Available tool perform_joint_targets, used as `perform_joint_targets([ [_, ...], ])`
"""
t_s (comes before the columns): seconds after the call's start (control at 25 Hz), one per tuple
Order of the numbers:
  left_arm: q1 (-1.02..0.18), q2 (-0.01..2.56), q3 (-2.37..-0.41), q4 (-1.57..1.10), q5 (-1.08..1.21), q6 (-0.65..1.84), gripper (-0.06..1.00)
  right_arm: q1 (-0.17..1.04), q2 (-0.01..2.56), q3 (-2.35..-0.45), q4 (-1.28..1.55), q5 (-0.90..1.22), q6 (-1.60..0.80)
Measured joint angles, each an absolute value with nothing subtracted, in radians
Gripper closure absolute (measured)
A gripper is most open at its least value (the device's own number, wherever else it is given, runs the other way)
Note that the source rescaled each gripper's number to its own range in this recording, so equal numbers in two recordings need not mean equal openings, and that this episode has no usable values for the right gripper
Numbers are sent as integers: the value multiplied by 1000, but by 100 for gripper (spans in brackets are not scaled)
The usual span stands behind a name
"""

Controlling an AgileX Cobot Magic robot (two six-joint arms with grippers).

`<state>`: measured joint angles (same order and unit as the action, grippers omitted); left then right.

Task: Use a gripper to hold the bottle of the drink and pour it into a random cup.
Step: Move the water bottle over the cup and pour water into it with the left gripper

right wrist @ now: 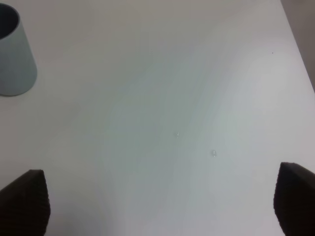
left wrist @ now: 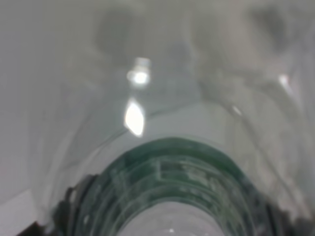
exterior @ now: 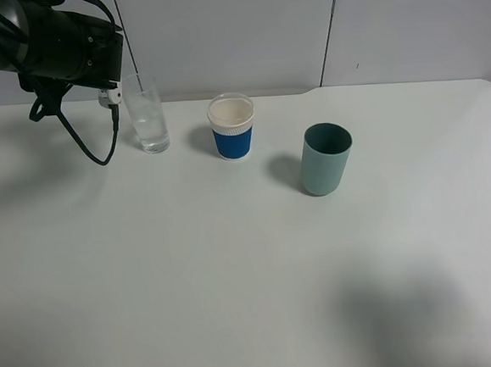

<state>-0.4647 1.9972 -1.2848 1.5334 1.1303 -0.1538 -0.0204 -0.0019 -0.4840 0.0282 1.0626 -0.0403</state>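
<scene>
Left wrist view: the left gripper (left wrist: 172, 223) hugs the bottle of the drink (left wrist: 172, 167) tight, just beside the cup (exterior: 147, 115). The right gripper (right wrist: 160, 201) is wide open and holds nothing. The green cup (exterior: 325, 158) stands well away from the cup.

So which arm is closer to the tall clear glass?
Left. The left end effector, gripping the bottle, hangs beside the glass; the right end effector hovers near the teal cup.
</scene>
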Motion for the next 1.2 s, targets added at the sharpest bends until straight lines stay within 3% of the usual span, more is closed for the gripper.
perform_joint_targets([
  [1.2,-465,1997,-1285,1605,1109,-125,94,-20,-2,-484,28,1063,-40],
])
